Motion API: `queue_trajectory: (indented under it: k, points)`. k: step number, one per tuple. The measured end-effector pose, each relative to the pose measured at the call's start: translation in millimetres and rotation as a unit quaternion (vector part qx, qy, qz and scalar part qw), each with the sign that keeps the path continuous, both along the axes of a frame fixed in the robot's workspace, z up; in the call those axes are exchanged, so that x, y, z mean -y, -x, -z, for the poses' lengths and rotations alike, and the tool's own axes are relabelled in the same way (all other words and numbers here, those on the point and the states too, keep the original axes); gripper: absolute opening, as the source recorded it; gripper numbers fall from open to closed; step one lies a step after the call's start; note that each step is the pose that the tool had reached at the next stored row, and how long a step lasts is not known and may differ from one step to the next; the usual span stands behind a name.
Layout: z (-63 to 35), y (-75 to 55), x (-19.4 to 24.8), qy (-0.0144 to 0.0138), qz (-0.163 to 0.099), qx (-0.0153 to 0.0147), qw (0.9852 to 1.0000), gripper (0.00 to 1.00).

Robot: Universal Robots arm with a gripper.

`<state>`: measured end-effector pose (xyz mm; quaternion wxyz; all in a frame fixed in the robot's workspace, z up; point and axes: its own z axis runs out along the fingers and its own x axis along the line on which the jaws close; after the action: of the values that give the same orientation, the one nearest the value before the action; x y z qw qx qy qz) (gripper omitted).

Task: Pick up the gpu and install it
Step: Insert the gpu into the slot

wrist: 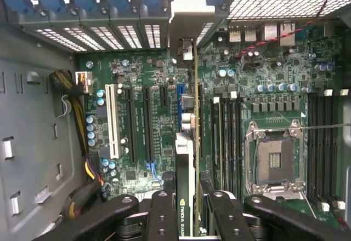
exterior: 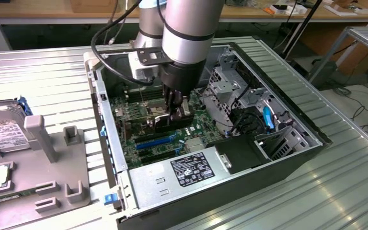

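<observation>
The gpu (wrist: 186,159) is seen edge-on in the wrist view, a thin card with a silver end bracket (wrist: 192,8) reaching the case's rear slot openings. My gripper (wrist: 189,219) is shut on it, a black finger (wrist: 162,213) on each side of the card. The card stands upright over the motherboard's (wrist: 142,126) expansion slots, alongside a blue slot (wrist: 180,101). Whether it is seated in a slot I cannot tell. In the exterior view my gripper (exterior: 174,112) is down inside the open computer case (exterior: 299,158), with the dark gpu (exterior: 161,123) below it.
A power supply (exterior: 187,172) fills the case's near end and a metal drive cage (exterior: 229,88) stands to the exterior view's right. The CPU socket (wrist: 274,159) and cables (wrist: 77,115) flank the card. A hard drive (exterior: 2,132) lies on a grey holder outside.
</observation>
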<state>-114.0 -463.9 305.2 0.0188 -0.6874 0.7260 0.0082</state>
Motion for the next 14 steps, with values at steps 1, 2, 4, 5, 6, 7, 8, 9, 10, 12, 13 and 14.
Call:
queue_trajectory:
  k: [1,2,4,5,6,7,8,9,10,12,13,14]
  points:
    - [1.6,1.3,0.0,0.0001,0.001,0.0003,1.0000,0.27]
    - [3.3,2.2,0.1,0.0002,0.001,0.0008,1.0000,0.27]
    - [7.0,2.4,0.1,0.0003,0.001,0.0014,1.0000,0.27]
    - [11.0,2.9,0.1,0.0003,0.001,0.0021,1.0000,0.27]
    - [12.3,3.1,0.1,0.0002,0.001,0.0024,1.0000,0.27]
    - [14.6,3.7,0.1,0.0002,0.001,0.0028,1.0000,0.27]
    - [18.1,4.9,0.1,0.0002,0.001,0.0037,1.0000,0.27]
    - [20.5,6.0,0.1,0.0002,0.001,0.0044,1.0000,0.27]
    - [21.7,6.9,0.1,0.0002,0.001,0.0047,1.0000,0.27]
    - [24.2,10.1,0.2,0.0002,0.001,0.0051,1.0000,0.27]
    - [25.2,12.2,0.2,0.0003,0.001,0.0053,1.0000,0.27]
    - [25.8,13.3,0.3,0.0003,0.001,0.0054,1.0000,0.27]
